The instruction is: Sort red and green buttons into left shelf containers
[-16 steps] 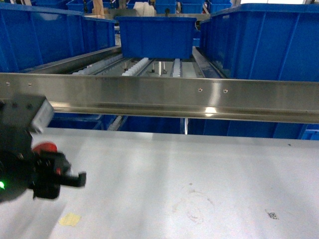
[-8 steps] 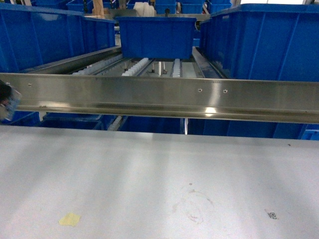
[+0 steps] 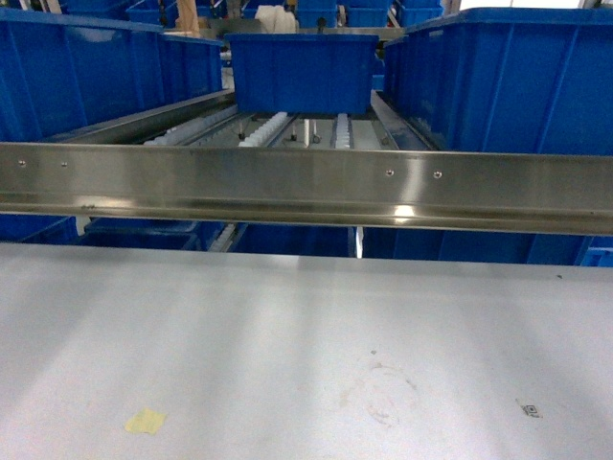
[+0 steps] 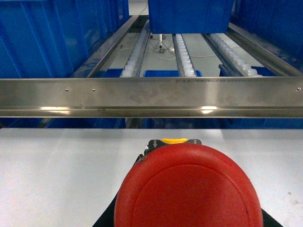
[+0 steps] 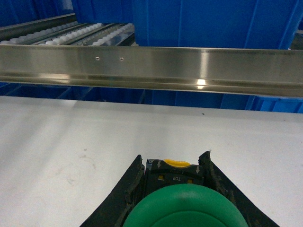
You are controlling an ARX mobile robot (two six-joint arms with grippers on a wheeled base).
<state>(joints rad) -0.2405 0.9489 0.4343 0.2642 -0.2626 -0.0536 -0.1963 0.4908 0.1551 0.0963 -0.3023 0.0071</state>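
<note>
Left claw [image 4: 189,215]: closed on the red button [image 4: 188,189], smooth domed cap filling lower centre, carried clear of the matte grey desk [image 4: 61,170]. Right claw [image 5: 173,189]: dark fingers [image 5: 124,194] clamped either side of the green button [image 5: 184,208], lower centre. Glossy blue bins [image 3: 96,72], upper left, awaited both behind the brushed-steel rail [image 3: 306,187].

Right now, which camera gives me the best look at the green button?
The right wrist view: the green button fills the bottom centre, its dark base gripped between the right pincer fingers. The head view and the left wrist view show none of it.
</note>
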